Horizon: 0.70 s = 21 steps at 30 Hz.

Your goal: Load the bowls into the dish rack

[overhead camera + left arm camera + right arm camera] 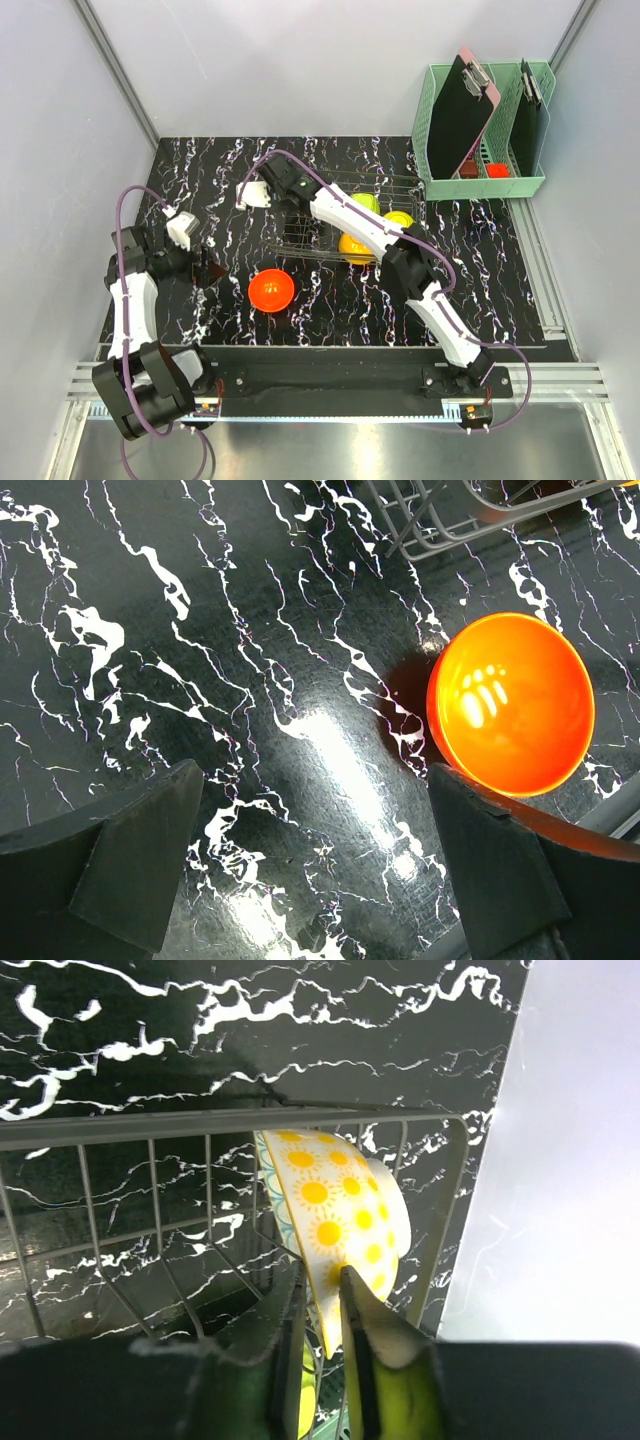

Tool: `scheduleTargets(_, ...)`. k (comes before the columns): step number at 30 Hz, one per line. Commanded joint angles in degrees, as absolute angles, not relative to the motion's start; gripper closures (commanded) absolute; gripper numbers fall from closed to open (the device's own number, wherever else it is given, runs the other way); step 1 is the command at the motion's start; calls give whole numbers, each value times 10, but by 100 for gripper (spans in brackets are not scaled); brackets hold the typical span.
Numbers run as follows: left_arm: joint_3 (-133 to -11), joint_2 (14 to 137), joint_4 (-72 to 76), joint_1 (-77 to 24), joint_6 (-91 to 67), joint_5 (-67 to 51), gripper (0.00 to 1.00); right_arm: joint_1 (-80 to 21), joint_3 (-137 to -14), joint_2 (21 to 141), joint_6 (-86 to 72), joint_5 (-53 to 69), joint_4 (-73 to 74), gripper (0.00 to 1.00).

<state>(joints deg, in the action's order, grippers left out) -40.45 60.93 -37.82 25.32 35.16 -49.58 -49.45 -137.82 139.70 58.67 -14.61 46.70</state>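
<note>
Right wrist: right jaws pinch cream bowl [345, 1200] in dish rack [150, 1128] — left jaws wide.

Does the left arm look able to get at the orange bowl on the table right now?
Probably yes. The left claw is open and empty, and the orange bowl sits alone on the table just ahead of it, with nothing between them.

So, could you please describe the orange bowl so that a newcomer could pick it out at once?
Start at the black, white-veined tabletop and find the wire dish rack near its middle. Just in front of that rack, on the robot's side, sits the orange bowl. Unlike the yellowish bowls inside the rack, it stands alone on the bare tabletop, glossy bright orange.
</note>
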Motion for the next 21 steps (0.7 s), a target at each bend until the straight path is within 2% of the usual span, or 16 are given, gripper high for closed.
scheduleTargets(1, -406, 602, -372, 259, 369, -524, 1, -490, -1403, 1411, 630, -184, 508, 83)
scheduleTargets(3, -403, 599, -372, 259, 372, -525, 1, -490, -1401, 1411, 617, -195, 486, 88)
scheduleTargets(4, -403, 595, -371, 259, 372, -523, 1, -490, -1399, 1411, 613, -207, 476, 94)
scheduleTargets(7, -399, 589, -372, 260, 375, -521, 1, -490, -1390, 1408, 598, -237, 442, 99)
scheduleTargets(14, -396, 574, -374, 260, 382, -517, 1, -490, -1342, 1381, 542, -263, 418, 100)
scheduleTargets(21, -397, 576, -376, 261, 383, -521, 1, -489, -1217, 1329, 526, -302, 322, 100)
